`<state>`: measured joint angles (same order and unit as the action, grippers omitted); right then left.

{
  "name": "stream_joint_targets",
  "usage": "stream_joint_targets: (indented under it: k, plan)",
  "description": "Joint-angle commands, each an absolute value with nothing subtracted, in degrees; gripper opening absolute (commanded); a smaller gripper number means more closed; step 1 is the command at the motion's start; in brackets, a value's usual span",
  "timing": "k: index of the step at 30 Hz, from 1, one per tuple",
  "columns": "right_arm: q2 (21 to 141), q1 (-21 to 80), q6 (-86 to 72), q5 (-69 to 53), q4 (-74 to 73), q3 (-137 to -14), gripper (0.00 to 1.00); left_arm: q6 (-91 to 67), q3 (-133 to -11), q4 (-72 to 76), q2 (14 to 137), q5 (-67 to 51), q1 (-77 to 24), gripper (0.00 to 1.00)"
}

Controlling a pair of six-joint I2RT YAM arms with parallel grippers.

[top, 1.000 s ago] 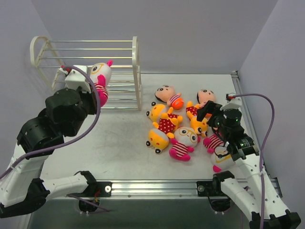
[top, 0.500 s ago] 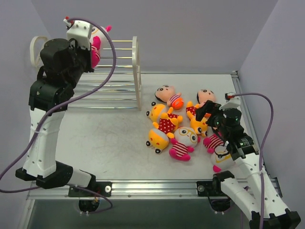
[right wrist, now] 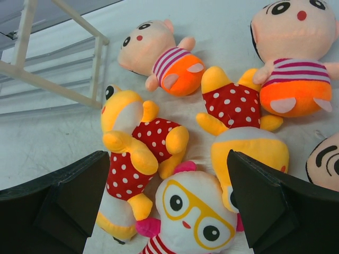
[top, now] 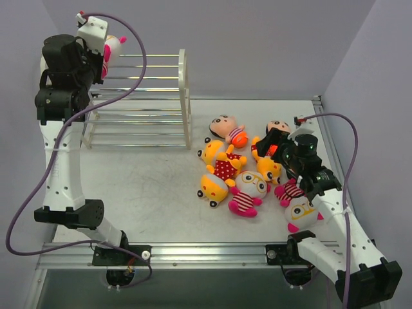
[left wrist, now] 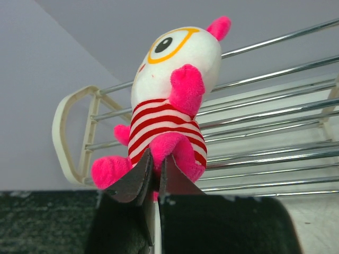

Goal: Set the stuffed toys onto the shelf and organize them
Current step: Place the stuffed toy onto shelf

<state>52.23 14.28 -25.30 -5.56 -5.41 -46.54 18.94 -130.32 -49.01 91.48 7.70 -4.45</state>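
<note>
Hovering over the heap of stuffed toys (top: 248, 187) on the table (top: 141, 187), my right gripper (right wrist: 167, 198) has its jaws spread wide and empty above a yellow doll in red dots (right wrist: 139, 143). Farther back, my left gripper (left wrist: 155, 159) pinches a pink striped doll (left wrist: 169, 100) by its bottom, high at the shelf (top: 183, 96), level with its top rods.

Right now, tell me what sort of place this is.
Probably a robot lab cell: blank walls box in a metal table, two arms bolt to its front rail, with stuffed toys and a shelf staged.
</note>
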Motion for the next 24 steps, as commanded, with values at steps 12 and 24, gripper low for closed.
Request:
stream_joint_targets:
  k: [12, 24]
  plan:
    - [59.85, 15.47, -23.55, -9.40, -3.43, -53.44, 1.00, 27.95, -123.24, -37.80, 91.32, 7.20, 4.66, 0.02]
    - [61.61, 15.47, -23.29, -13.44, -0.35, -53.79, 1.00, 35.68, -114.97, -32.35, 91.93, 6.06, 6.77, 0.02]
